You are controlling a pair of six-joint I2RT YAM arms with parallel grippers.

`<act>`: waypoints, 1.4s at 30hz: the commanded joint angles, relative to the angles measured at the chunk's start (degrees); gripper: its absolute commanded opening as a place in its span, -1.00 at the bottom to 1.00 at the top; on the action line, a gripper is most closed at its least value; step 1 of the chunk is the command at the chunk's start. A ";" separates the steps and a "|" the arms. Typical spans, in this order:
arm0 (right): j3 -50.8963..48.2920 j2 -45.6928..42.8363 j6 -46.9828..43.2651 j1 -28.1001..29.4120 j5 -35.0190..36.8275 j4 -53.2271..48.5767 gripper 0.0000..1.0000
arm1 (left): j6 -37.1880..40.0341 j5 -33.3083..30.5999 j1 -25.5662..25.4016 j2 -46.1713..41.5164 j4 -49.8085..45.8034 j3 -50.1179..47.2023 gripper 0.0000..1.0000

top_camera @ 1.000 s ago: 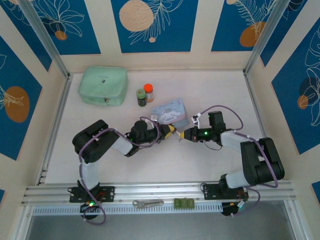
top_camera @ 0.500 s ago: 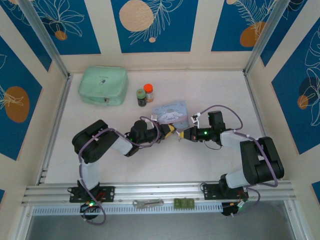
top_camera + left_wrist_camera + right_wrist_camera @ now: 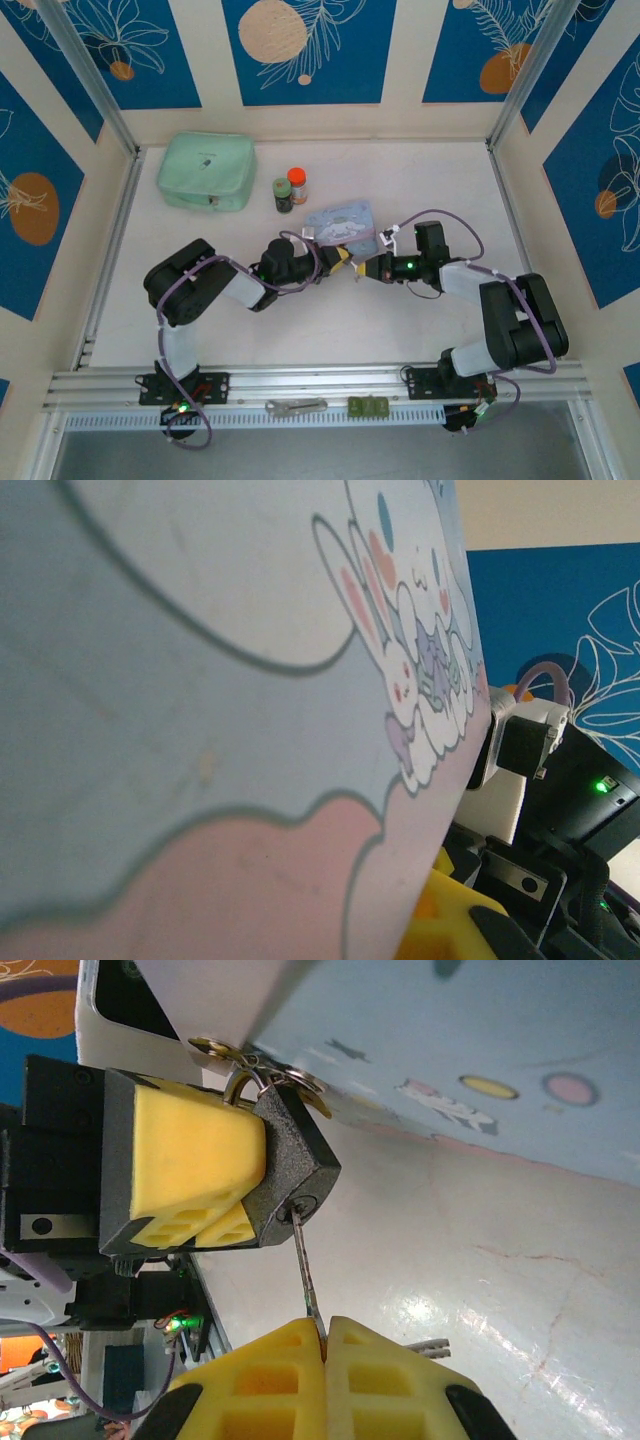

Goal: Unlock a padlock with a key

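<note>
The padlock (image 3: 292,1165) is a small dark body. Its thin shackle (image 3: 243,1078) is hooked through a ring at the edge of the light-blue cartoon tin (image 3: 470,1050). My left gripper (image 3: 341,262) is shut on the padlock, with a yellow pad (image 3: 185,1170) against its side. The key (image 3: 305,1260) is a thin silver blade whose tip sits in the keyhole (image 3: 303,1206). My right gripper (image 3: 325,1338) is shut on the key's head, right below the lock. A second key (image 3: 432,1345) on the same ring pokes out beside the fingers. In the top view the two grippers meet just below the tin (image 3: 342,222).
The tin's printed face (image 3: 200,680) stands very close to the left wrist camera, with the right arm (image 3: 560,810) behind it. A mint-green pouch (image 3: 206,171) and two small bottles (image 3: 290,188) stand farther back. A flat silver tool (image 3: 296,406) lies on the front rail.
Both grippers, with the lock and key between them, have crept slightly left. The tin has tilted a little. Both grips are unchanged.
</note>
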 commanded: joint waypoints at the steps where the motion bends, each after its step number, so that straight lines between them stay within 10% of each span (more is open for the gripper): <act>1: 0.87 0.43 0.47 0.91 -3.00 1.37 -1.00 | 1.39 2.59 0.14 -1.32 2.94 1.25 -1.00; 42: 6.79 2.60 9.51 0.72 10.89 3.76 -1.00 | 3.68 12.48 -0.82 2.41 10.78 0.00 -1.00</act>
